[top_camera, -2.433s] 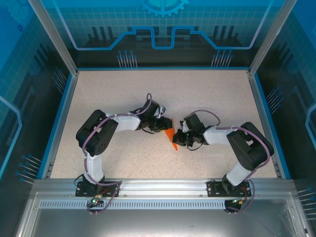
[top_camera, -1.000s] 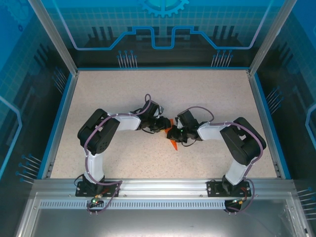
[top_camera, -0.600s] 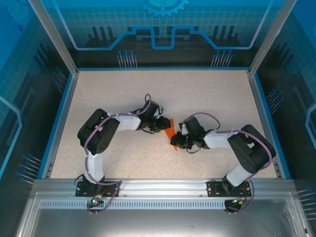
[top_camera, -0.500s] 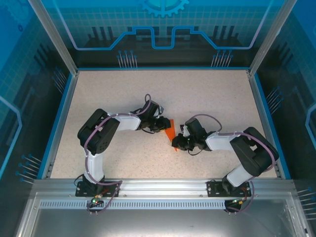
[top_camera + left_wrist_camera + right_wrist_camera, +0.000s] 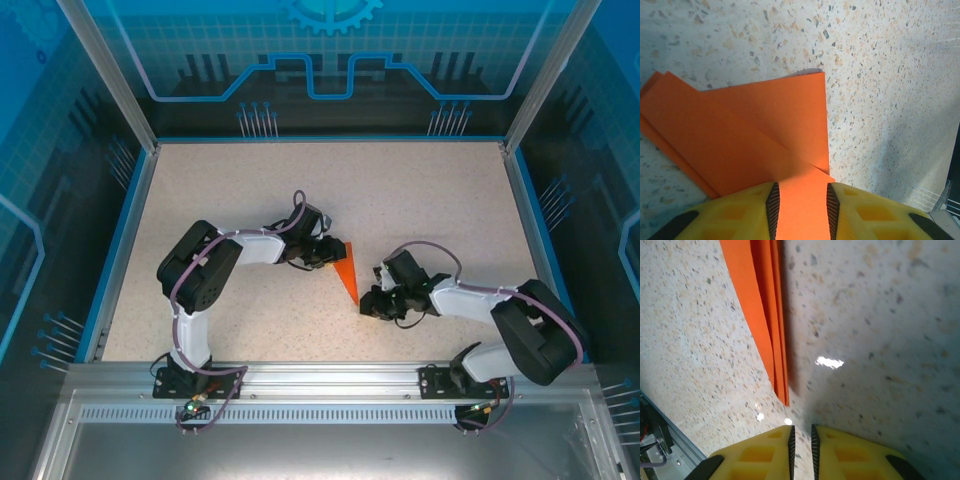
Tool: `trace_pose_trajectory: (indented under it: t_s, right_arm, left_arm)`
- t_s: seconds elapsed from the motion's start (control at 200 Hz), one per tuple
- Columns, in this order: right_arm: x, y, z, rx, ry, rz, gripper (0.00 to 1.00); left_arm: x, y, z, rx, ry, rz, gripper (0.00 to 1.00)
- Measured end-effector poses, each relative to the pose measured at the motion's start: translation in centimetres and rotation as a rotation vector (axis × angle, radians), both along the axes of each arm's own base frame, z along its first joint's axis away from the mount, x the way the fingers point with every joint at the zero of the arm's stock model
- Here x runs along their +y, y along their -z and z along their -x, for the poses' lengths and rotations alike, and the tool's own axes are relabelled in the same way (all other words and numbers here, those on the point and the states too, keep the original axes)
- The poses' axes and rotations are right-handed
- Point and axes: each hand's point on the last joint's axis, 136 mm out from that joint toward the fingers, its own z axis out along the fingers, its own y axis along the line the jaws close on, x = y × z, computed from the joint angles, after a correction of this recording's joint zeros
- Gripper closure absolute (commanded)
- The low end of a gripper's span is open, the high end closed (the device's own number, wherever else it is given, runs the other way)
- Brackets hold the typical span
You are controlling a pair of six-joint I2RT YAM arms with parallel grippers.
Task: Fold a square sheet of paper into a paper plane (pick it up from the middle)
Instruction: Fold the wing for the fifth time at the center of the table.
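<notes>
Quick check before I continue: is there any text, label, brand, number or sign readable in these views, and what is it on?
No readable text in any view.
Folded orange paper: blank, no print.
Back panel: a gear emblem and circuit-style lines, graphics only, no letters or numbers.
Speckled table: no labels or marks.

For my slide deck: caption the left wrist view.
Left gripper pinching the folded orange paper on the speckled table.
</notes>
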Motion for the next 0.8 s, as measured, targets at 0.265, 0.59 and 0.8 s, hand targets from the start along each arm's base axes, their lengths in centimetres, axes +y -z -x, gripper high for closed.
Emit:
trace_pose_trajectory:
  t_s: [0.265, 0.59, 0.8]
  right_arm:
    - [-2.1, -1.8, -1.6, -0.067, 0.089, 0.020, 0.76]
    - [1.1, -5.4, -5.6, -0.159, 0.087, -0.121, 0.84]
    - [3.9, -5.5, -8.2, -0.160, 0.062, -0.156, 0.86]
  left_arm:
    - [-0.1, -0.4, 0.2, -0.009, 0.020, -0.005, 0.59]
    - [0.1, -0.7, 0.0, -0.004, 0.027, -0.049, 0.60]
    - [0.1, -0.7, 0.0, -0.004, 0.026, -0.049, 0.60]
